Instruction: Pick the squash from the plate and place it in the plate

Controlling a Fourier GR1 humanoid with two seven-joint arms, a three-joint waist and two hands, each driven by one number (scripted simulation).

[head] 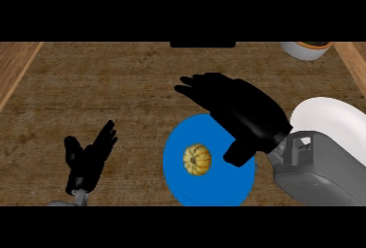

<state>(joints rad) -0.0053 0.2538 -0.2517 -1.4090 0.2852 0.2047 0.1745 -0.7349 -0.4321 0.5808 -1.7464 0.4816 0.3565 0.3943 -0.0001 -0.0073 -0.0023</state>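
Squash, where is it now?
Head view, lower centre: the squash lies on the blue plate, just left of the thumb of the right hand.

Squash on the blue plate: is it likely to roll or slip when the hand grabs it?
The squash looks round and ribbed, so a nudge would probably roll it across the flat blue plate. Its ribs may aid grip. It looks small beside the right hand, so it is probably light.

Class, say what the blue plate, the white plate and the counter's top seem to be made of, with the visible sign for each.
Blue plate: even, flat blue without pattern or shine, so matte ceramic or plastic; the look leaves it open.
White plate: smooth uniform white, likewise ceramic or plastic.
Counter's top: mottled brown with fine streaks, perhaps rough stone or worn wood.
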